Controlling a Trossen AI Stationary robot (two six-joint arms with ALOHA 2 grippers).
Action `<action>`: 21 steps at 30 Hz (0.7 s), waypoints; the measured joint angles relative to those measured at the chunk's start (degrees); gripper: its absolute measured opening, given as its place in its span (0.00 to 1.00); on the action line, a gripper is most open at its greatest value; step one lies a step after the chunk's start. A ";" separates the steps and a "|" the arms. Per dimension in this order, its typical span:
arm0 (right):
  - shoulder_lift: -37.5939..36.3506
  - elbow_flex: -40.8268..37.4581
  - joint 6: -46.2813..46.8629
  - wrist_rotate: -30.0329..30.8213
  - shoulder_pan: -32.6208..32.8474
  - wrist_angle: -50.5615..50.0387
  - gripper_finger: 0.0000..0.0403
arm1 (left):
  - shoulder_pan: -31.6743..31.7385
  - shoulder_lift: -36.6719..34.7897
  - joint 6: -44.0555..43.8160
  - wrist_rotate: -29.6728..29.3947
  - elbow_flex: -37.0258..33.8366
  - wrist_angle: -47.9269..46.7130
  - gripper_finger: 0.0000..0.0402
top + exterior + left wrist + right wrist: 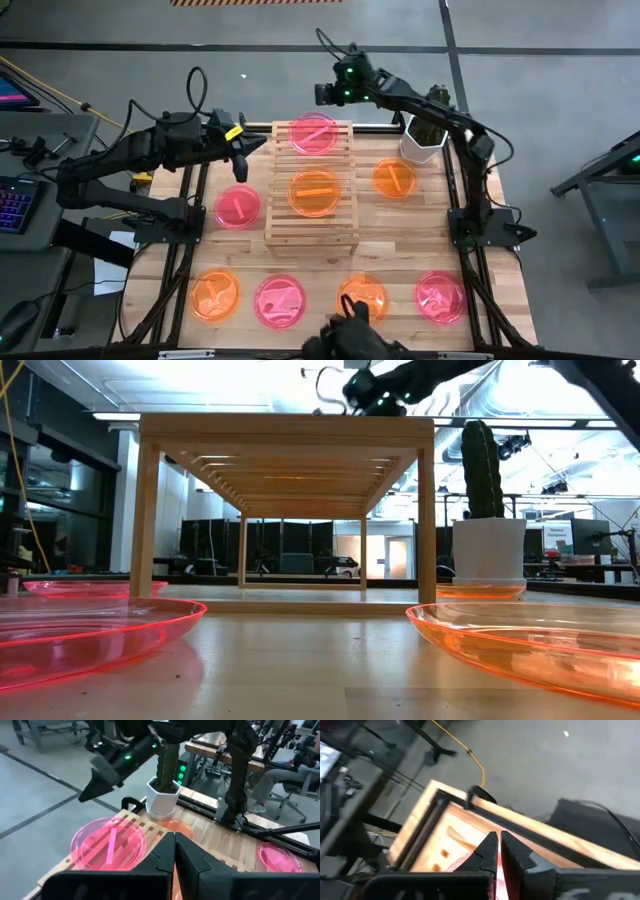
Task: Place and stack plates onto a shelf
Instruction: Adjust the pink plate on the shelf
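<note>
On the plank table [500, 300], seen from above, the slatted wooden shelf [311, 232] is shown carrying two plates: a pink plate [313, 133] at its far end and an orange plate [315, 193] at its middle. Six more are laid on the tabletop: a second pink plate [238, 207] just left of the shelf, a second orange plate [394, 177] to its right, and a near row of four [281, 301], alternating orange and pink. From table height the shelf [287, 427] is seen from below, its load hidden, though its open legs are revealed. A white pot [421, 146] holding a cactus [482, 470] is stood at the far right. Each plate is translucent with a faint bar inside. The left gripper [246, 143] is poised beside the shelf's far left corner, fingers [189, 857] pressed together and empty. The right gripper [322, 94] is held beyond the far edge, fingers [488, 851] nearly closed, empty.
</note>
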 joint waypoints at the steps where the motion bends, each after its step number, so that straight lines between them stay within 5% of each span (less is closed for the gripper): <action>1: 1.02 0.74 0.09 0.27 -0.04 -0.97 0.01 | 0.02 0.09 -0.03 0.00 -0.01 -0.14 0.00; 21: 5.01 1.33 -1.26 3.41 0.65 -7.61 0.00 | 0.02 0.05 0.01 0.11 0.00 0.06 0.00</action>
